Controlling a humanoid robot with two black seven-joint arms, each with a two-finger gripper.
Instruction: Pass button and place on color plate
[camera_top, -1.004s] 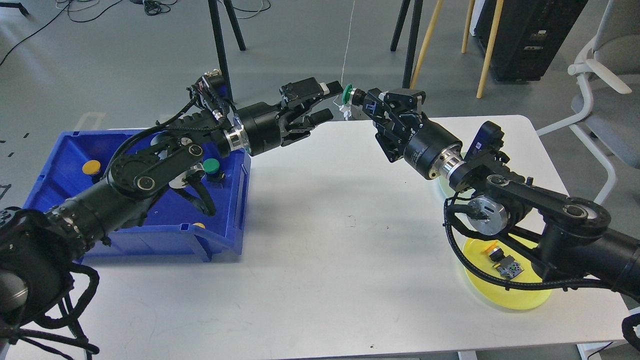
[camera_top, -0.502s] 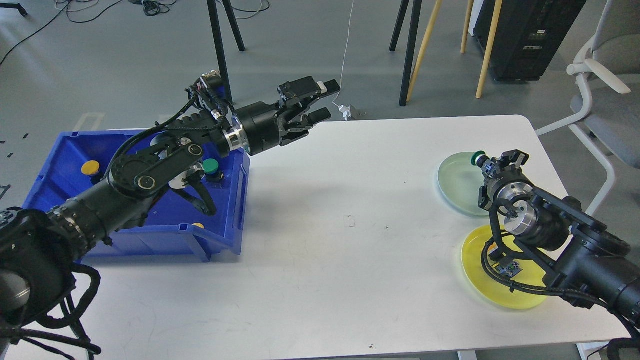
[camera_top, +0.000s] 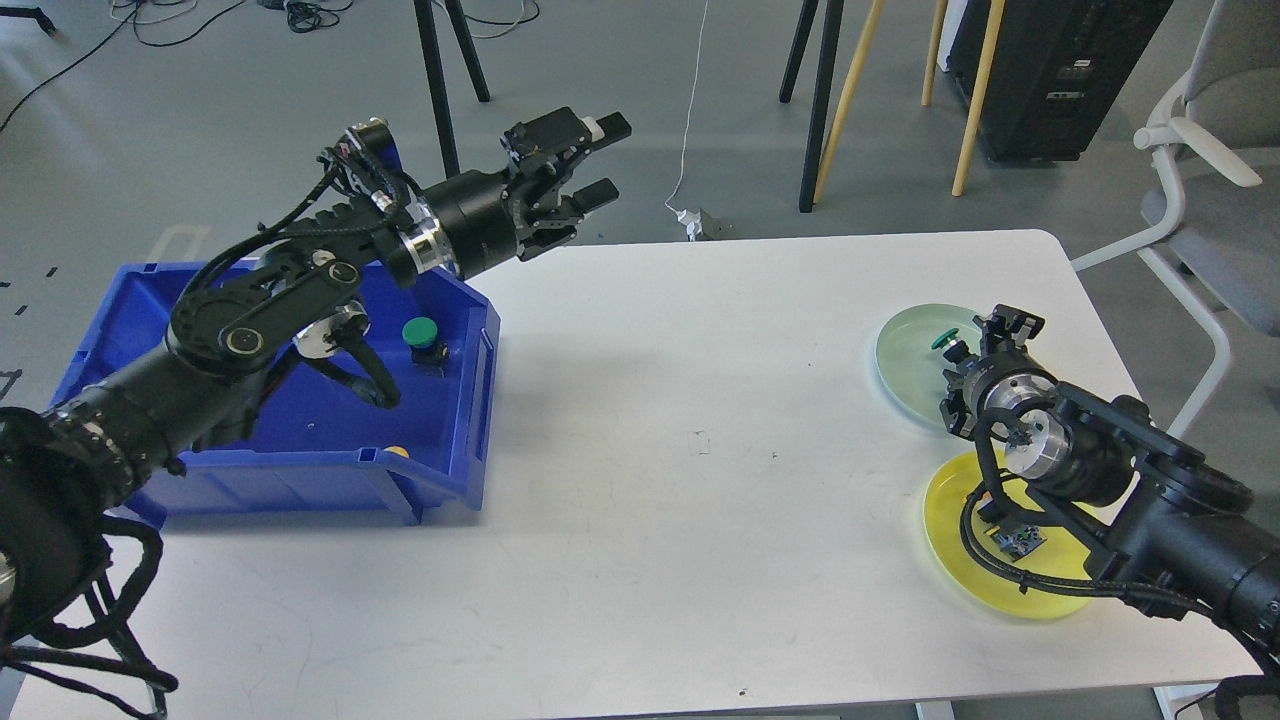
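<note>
A green button (camera_top: 943, 340) sits at the tip of my right gripper (camera_top: 962, 350), low over the pale green plate (camera_top: 905, 370) at the table's right. The gripper is seen from above and behind, with its fingers showing on either side of the button. My left gripper (camera_top: 603, 158) is open and empty, raised above the far edge of the table next to the blue bin (camera_top: 300, 470). Another green button (camera_top: 421, 335) stands in the bin. A yellow plate (camera_top: 1030, 595) in front of the green one holds a button part (camera_top: 1015, 540), partly hidden by my right arm.
A bit of a yellow button (camera_top: 398, 451) shows at the bin's front wall. A grey chair (camera_top: 1215, 150) stands at the right beyond the table. Tripod and easel legs (camera_top: 820, 100) stand on the floor behind the table.
My right gripper carried the green button from the middle handover spot to the green plate and lowered it there. My left gripper drew back to the left and up, open and empty.
</note>
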